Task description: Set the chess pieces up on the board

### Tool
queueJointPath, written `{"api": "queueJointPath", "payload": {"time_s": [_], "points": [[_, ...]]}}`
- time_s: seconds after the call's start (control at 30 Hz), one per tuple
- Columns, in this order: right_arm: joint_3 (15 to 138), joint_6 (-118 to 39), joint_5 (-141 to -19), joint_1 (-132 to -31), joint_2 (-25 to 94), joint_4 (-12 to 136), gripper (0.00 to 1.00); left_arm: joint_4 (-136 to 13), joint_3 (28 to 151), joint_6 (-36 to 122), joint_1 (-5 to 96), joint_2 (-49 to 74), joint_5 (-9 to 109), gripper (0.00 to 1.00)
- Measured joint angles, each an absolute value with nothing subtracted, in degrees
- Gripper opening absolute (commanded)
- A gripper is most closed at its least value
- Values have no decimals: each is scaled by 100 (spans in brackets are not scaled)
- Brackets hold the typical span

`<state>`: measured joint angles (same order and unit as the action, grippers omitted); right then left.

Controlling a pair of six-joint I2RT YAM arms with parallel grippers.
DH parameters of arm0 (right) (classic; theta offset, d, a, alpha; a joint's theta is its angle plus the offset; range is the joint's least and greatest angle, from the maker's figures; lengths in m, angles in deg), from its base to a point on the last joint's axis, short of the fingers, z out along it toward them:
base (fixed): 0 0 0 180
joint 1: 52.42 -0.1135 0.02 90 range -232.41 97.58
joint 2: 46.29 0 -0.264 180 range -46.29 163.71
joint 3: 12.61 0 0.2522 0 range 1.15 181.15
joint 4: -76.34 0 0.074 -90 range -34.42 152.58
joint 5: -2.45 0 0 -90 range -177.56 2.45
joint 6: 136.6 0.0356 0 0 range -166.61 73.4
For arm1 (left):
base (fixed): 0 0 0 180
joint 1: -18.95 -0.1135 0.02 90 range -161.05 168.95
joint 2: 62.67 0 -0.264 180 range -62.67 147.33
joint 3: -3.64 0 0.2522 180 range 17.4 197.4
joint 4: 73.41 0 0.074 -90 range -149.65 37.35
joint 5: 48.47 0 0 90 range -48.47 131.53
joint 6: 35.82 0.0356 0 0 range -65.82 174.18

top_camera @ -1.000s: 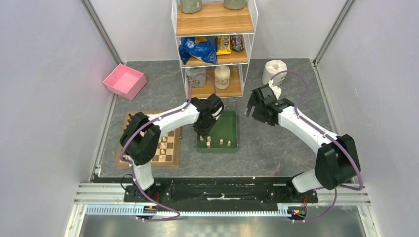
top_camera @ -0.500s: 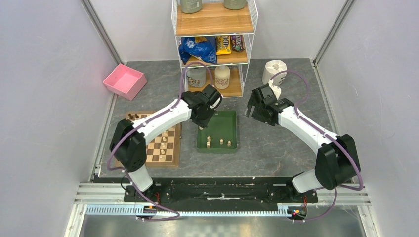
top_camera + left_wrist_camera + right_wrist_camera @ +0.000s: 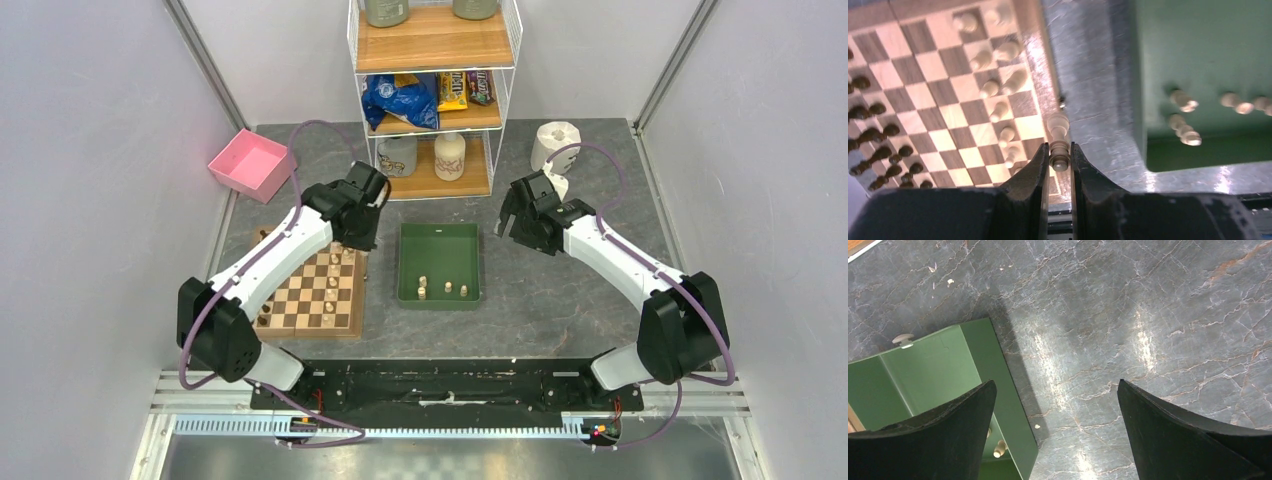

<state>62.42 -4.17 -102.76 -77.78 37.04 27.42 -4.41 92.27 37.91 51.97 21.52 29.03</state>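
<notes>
The board lies at the left, also in the left wrist view. Dark chess pieces line its left side and pale ones its right side. My left gripper hovers over the board's far right edge. In the left wrist view it is shut on a pale cream piece, hanging over the border by the table. My right gripper is open and empty right of the green tray, and in the right wrist view it is above bare table.
The green tray holds several loose pale pieces; its corner shows in the right wrist view. A pink box sits at the back left, a wire shelf at the back centre, a white roll at the back right.
My left arm has swung left from above the green tray to the board's far right edge, carrying the pale piece. The right arm has not moved.
</notes>
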Motion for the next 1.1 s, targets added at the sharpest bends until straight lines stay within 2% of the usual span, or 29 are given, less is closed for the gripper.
{"api": "queueJointPath", "payload": {"time_s": [0.17,0.5,1.1], "points": [[6242,-417,-10258,-7778,3706,2744,99,-432,8639,3728,4622,2128,3094,2],[6242,-419,-10238,-7778,3706,2786,99,-688,8060,3725,4207,2130,3218,2],[6242,-419,-10236,-7778,3708,2786,99,-1221,7953,3725,4049,2436,3247,2]]}}
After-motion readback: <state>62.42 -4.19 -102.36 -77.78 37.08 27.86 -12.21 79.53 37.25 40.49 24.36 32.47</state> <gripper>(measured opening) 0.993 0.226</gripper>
